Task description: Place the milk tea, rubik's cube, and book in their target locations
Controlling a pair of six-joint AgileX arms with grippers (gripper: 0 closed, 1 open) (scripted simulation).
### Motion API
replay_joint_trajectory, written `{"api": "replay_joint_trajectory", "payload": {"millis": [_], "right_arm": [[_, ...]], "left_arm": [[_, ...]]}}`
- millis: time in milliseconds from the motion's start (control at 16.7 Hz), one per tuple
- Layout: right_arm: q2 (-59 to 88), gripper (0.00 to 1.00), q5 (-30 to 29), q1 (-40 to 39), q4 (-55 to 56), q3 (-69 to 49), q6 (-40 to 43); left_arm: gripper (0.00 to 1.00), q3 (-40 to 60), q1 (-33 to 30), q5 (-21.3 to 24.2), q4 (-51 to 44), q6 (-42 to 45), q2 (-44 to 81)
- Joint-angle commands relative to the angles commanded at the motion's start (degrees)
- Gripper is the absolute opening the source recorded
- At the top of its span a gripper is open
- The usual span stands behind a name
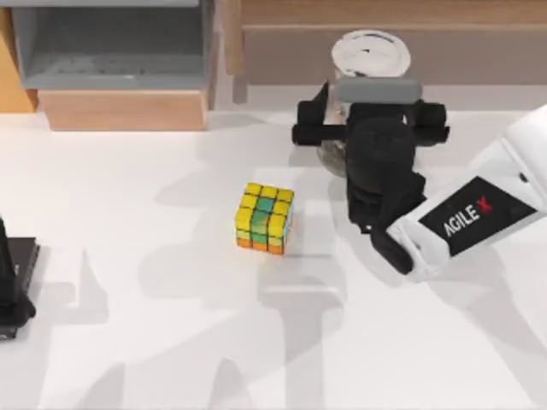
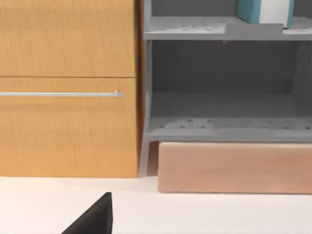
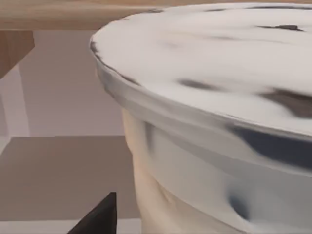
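Top view: the right arm [image 1: 479, 213] reaches from the right edge toward the upper centre, its right gripper [image 1: 369, 128] spread wide around the milk tea [image 1: 370, 55], contact unclear. The rubik's cube [image 1: 265, 219] sits mid-frame. At far left the left gripper [image 1: 10, 282] is parked. Left wrist view shows the book [image 2: 265, 10] shelved, upper right.

white arm [image 1: 513, 162], black pincer [image 1: 369, 128]

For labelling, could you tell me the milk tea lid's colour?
White, best seen in the top view on the milk tea.
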State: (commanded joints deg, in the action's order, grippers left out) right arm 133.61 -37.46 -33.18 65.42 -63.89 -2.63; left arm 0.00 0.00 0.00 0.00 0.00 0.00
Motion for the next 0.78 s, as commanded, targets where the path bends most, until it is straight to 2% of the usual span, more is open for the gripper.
{"api": "replay_joint_trajectory", "payload": {"millis": [780], "right_arm": [[-2.88,1.0,-2.38,-2.34,3.28,6.65,-0.29]], "left_arm": [[1.0,0.0,0.0,0.0,0.0,0.0,0.0]]}}
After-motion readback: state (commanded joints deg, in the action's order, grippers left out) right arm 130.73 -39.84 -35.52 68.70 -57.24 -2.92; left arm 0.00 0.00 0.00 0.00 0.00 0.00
